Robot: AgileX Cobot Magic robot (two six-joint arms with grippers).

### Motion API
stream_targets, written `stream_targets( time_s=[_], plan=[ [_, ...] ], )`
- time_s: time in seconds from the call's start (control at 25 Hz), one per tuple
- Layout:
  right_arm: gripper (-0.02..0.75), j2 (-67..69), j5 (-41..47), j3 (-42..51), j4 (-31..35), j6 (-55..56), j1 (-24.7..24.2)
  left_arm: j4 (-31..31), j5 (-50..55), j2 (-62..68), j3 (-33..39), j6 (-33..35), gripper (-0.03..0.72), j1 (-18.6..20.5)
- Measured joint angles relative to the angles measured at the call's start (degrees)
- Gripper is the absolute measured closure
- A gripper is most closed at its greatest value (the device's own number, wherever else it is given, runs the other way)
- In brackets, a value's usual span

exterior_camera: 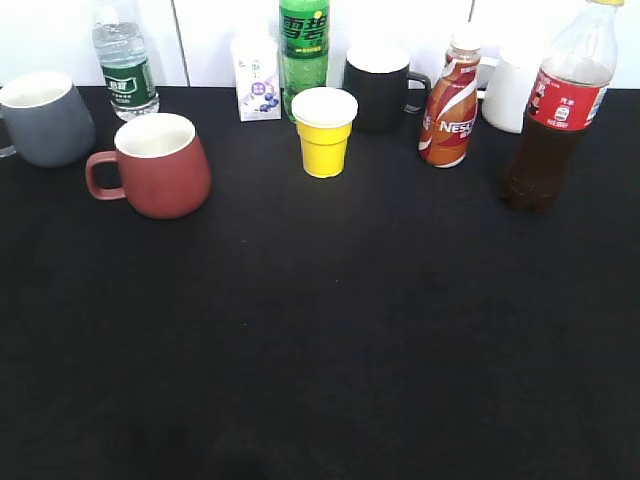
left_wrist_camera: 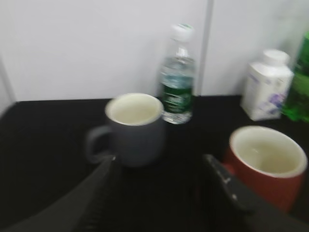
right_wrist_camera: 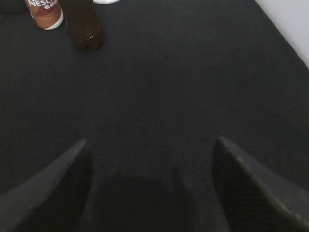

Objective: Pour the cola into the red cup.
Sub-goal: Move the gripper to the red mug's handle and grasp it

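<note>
stands upright at far right of the black table: the cola, red label with white writing too small to read, yellow cap cut off by the frame edge. just left of it, the nescafe bottle, brand name plain in white on orange-red. sits at left, upright and empty, white inside, handle pointing left: the red cup, well apart from the cola. near its left, a grey mug. behind, a water bottle with green label, a small white carton, a green soda bottle bearing black chinese characters, a black mug. in front of the soda, a yellow cup.

part open and holding nothing: left gripper, facing the grey mug and red cup. spread and likewise empty: right gripper, low over bare cloth, cola base far ahead.
</note>
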Motion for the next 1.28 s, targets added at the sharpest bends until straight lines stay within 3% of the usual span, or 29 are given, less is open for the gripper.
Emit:
stream_targets(
  time_s=[0.12,0.28,0.44,0.56,0.72,0.88,1.0,1.12,1.28],
  plan=[
    [0.153,-0.02,0.00,0.00,0.05,-0.06,0.00,-1.37,-9.83,11.53,0.28,-0.17,0.293,-5.48],
    [0.153,-0.20,0.00,0.00,0.11,-0.06,0.00,-1.14,-20.10,25.74,0.28,-4.70,0.293,-6.15],
    [0.153,-0.20,0.00,0.00,0.17,0.00,0.00,5.42,-33.97,37.18,0.28,-6.75,0.293,-6.15],
    [0.153,-0.20,0.00,0.00,0.21,-0.04,0.00,6.31,-42.69,42.77,0.28,-6.99,0.293,-6.15],
    [0.153,-0.20,0.00,0.00,0.21,-0.04,0.00,6.81,-45.06,46.71,-0.63,-8.34,0.289,-3.93],
    [0.153,-0.20,-0.05,0.00,0.23,-0.04,0.00,10.25,-44.88,47.81,-2.68,-9.31,0.207,-1.89],
    [0.153,-0.20,0.01,0.00,0.23,0.01,0.00,11.21,-44.60,47.81,-3.06,-9.37,0.211,0.34],
    [0.153,-0.20,0.01,0.00,0.23,-0.04,0.00,15.21,-42.82,48.32,-5.59,-9.43,0.214,0.46],
    [0.153,-0.20,-0.05,0.00,0.23,-0.04,0.00,15.15,-41.89,49.13,-6.76,-9.48,0.220,1.14]
  ],
)
